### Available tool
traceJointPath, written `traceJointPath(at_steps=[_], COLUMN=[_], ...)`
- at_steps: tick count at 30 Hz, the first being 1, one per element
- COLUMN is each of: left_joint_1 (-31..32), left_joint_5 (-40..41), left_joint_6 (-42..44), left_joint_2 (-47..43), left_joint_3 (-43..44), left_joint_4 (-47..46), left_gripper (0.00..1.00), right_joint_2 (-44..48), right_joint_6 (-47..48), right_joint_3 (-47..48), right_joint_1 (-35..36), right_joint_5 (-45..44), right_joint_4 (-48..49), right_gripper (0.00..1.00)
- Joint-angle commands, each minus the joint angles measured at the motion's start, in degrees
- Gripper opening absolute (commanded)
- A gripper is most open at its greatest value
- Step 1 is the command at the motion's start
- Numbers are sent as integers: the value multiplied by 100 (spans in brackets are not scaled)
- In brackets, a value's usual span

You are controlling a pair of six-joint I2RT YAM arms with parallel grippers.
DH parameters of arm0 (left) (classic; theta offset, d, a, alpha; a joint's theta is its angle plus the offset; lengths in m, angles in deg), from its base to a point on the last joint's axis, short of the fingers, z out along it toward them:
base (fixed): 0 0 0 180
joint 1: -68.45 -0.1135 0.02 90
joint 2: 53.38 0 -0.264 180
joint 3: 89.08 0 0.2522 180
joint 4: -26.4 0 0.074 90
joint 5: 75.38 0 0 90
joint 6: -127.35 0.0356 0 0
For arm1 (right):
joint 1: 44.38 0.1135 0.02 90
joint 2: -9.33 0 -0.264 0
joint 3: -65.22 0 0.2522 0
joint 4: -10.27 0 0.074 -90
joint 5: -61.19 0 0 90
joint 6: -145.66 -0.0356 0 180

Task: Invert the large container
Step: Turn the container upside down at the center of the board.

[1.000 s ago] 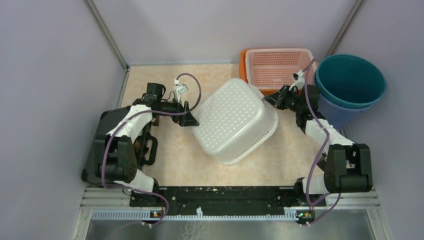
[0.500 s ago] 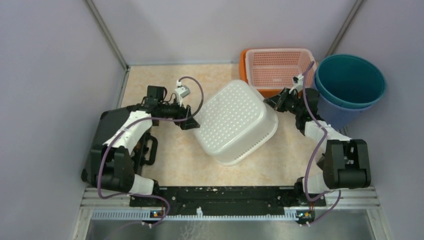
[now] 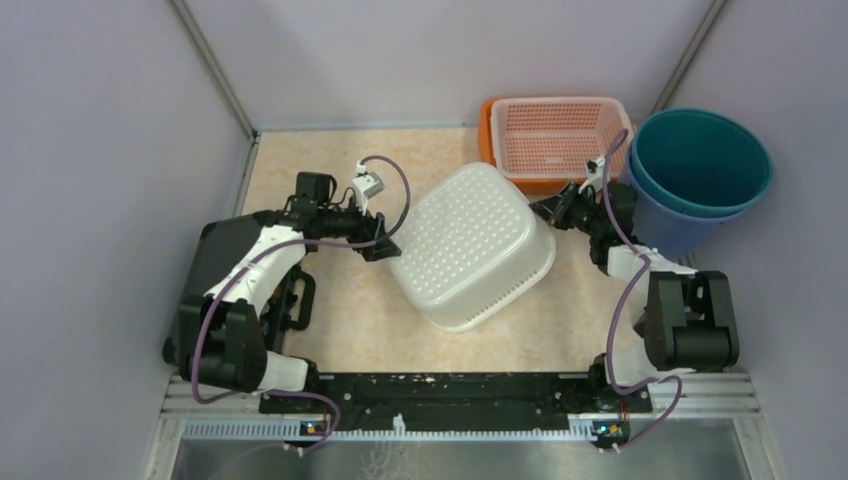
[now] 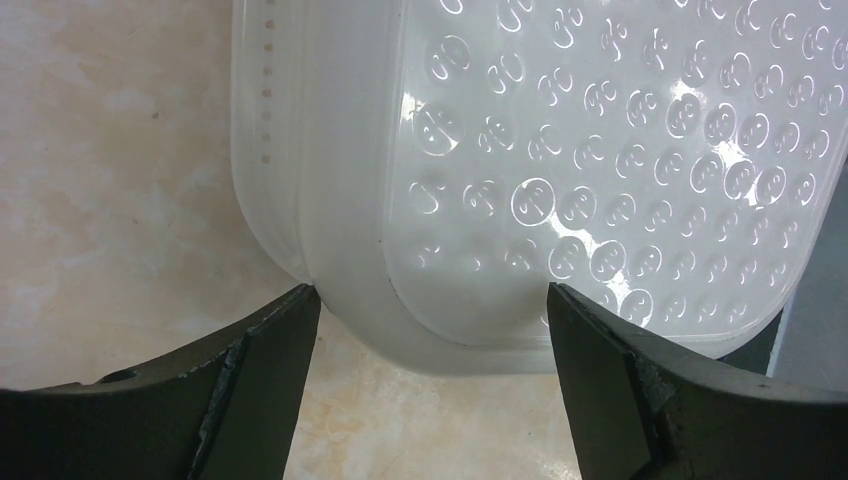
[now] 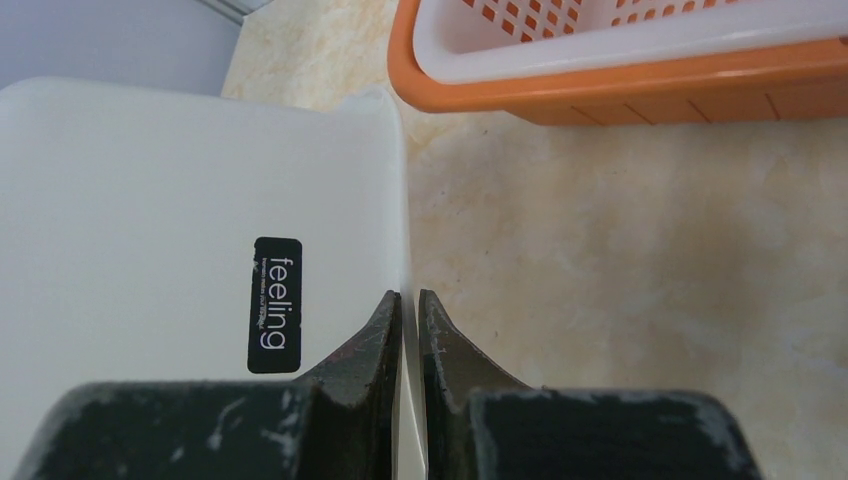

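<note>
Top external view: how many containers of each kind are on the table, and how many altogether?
White perforated container: 1
Baskets: 2, a pink basket nested in an orange basket
Buckets: 2, a teal bucket nested in a blue bucket
Total: 5

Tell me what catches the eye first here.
A large white translucent plastic tub sits centrally, dimpled bottom up. The left gripper stands open around its left corner, and the right gripper pinches its rim opposite. Behind stand an orange perforated plastic basket and a teal plastic bucket at far right.
</note>
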Motion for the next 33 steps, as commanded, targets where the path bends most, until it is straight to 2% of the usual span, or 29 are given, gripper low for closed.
traceJointPath(at_steps=[1,13,33], left_joint_1=[178,169,169], left_joint_5=[713,967,1062], left_joint_6=[186,-89,-88], left_joint_2=[136,112,185], left_joint_3=[-136,-20,89], left_joint_4=[-306,-480,-447], left_gripper=[89,91,91], right_joint_2=[-85,-211,-789], right_joint_6=[-347,-362,-281], right_joint_3=[-240,-464,-531], right_joint_1=[280,474,558], right_joint_5=[947,740,449], right_joint_4=[116,291,353], right_gripper=[1,0,0])
